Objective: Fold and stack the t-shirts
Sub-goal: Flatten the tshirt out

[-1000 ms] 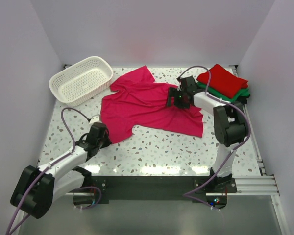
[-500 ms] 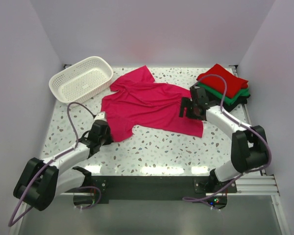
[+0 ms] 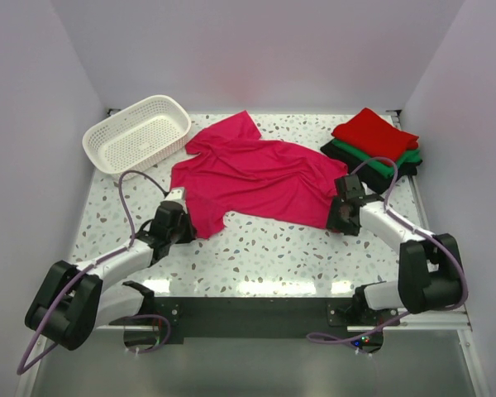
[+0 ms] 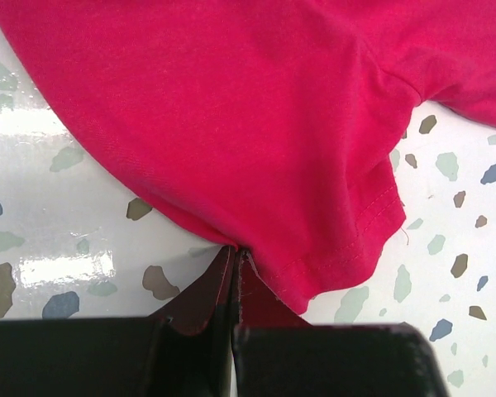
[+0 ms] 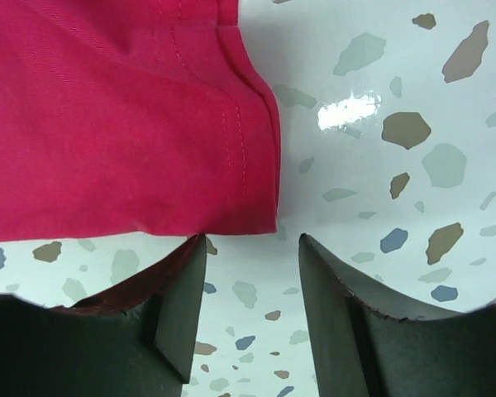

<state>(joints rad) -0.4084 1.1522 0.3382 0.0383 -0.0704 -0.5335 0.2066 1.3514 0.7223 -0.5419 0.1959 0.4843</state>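
The magenta-pink t-shirt (image 3: 256, 174) lies spread flat across the middle of the table. My left gripper (image 3: 182, 217) sits at its near left corner. In the left wrist view the jaws (image 4: 236, 252) are shut, pinching the pink hem (image 4: 231, 107), which puckers at the tips. My right gripper (image 3: 341, 211) is low at the shirt's near right corner. In the right wrist view it (image 5: 250, 240) stands open, its fingertips just short of the hemmed corner (image 5: 107, 124), with bare table between them. Folded red (image 3: 376, 132), green (image 3: 364, 155) and black (image 3: 397, 171) t-shirts are stacked at the far right.
A white lattice basket (image 3: 136, 134) stands at the far left corner, close to the pink shirt's sleeve. White walls close in the table on three sides. The folded stack lies just beyond my right arm.
My right gripper has come from above the shirt's far right part down to its near right corner, and its jaws have narrowed. My left gripper has shut on the near left hem.
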